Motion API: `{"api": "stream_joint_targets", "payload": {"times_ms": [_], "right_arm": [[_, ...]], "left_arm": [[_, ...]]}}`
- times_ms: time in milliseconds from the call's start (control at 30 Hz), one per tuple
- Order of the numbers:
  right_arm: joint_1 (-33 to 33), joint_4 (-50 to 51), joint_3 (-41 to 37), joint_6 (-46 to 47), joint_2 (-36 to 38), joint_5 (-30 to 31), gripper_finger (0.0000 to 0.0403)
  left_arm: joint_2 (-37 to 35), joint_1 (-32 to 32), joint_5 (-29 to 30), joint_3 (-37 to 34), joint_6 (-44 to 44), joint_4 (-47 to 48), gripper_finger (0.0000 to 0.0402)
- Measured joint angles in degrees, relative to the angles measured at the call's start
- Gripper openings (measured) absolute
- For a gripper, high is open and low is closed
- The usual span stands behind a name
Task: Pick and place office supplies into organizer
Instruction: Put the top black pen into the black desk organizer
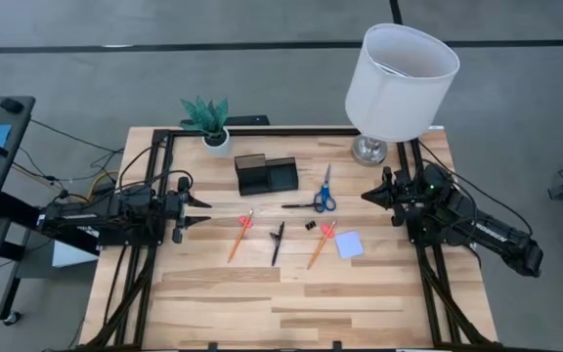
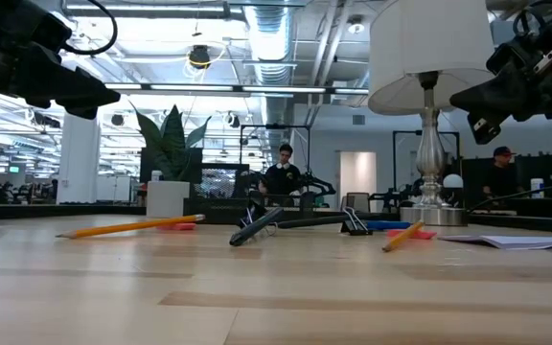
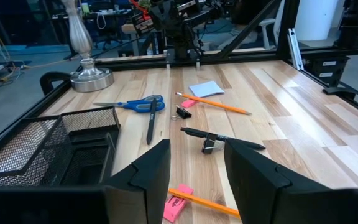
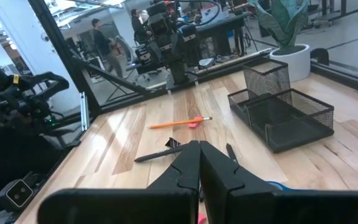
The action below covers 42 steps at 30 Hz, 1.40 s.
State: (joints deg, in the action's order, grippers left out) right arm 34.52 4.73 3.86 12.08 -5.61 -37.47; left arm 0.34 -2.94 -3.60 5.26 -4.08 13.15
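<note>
High view showed the wooden table [image 1: 291,293] with the supplies strewn across its middle, well apart from both arms, so nothing looked packed yet. The white lamp [image 1: 402,83] stood at the far right corner and the potted plant [image 1: 209,122] at the far left, both clear of the working patch. The black mesh organizer [image 1: 266,175] sat at the far middle, seemingly empty, its opening upward to receive things. The left gripper [image 1: 199,210] hung above the table's left edge with its fingers parted and nothing between them, pointed towards the items, probably readied for a first pick. The right gripper [image 1: 369,196] waited at the right side, fingers pressed together and empty. Nearest the organizer lay a black marker, then the blue-handled scissors [image 1: 324,198]. Nearer the front lay one orange pencil [image 1: 239,237], the black pen [image 1: 278,242], a second orange pencil [image 1: 321,244] and the pale blue note pad [image 1: 349,244]. A pink eraser [image 1: 247,222] touched the first pencil, and the tiny black clip [image 1: 311,225] lay just beside the second.
</note>
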Motion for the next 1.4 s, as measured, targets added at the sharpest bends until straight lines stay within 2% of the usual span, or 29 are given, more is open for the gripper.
{"api": "stream_joint_targets", "payload": {"times_ms": [367, 533, 600, 767, 933, 1033, 1100, 1300, 1367, 1400], "right_arm": [[0.00, 0.00, 0.00, -0.38, 0.00, 0.02, 0.0000], [1.16, -1.80, 0.00, -18.61, 0.03, 0.35, 0.0000], [1.45, -1.52, 0.00, -22.45, 0.01, 0.50, 0.0000], [1.72, -1.76, 0.00, -18.41, 0.07, 0.58, 0.0000], [1.68, -2.25, 0.00, -18.50, 0.03, 0.63, 0.0000], [0.93, -3.31, 0.00, -14.69, 0.02, -0.50, 0.0000], [-0.02, -4.52, 0.00, -11.05, 0.02, -1.26, 0.0000], [-2.87, -12.21, 0.00, -9.27, 0.02, -0.73, 0.0000], [-3.99, -14.70, 0.00, -10.67, 0.02, 3.57, 0.0000], [-4.58, -15.48, 0.00, -10.88, 0.02, 7.57, 0.0000]], "left_arm": [[0.00, 0.00, -0.02, 0.04, 0.00, 0.02, 0.0144], [0.00, 0.00, -0.02, 0.04, -4.82, 0.02, 0.0144], [0.00, 0.00, -0.03, 0.07, -7.15, 0.02, 0.0144], [0.00, 0.00, -0.02, 0.07, -11.76, 0.01, 0.0144], [0.00, 0.00, -0.02, 0.07, -23.19, 0.00, 0.0144], [0.00, 0.00, -0.02, 0.09, -26.85, 0.02, 0.0144], [0.00, 0.00, -0.02, 0.09, -27.06, 0.04, 0.0144], [0.00, 0.00, -0.04, 0.09, -23.95, 0.02, 0.0144], [0.00, 0.00, -0.06, 0.09, -23.32, 0.02, 0.0144], [0.00, 0.00, -0.07, 0.09, -22.96, 0.00, 0.0144]]}}
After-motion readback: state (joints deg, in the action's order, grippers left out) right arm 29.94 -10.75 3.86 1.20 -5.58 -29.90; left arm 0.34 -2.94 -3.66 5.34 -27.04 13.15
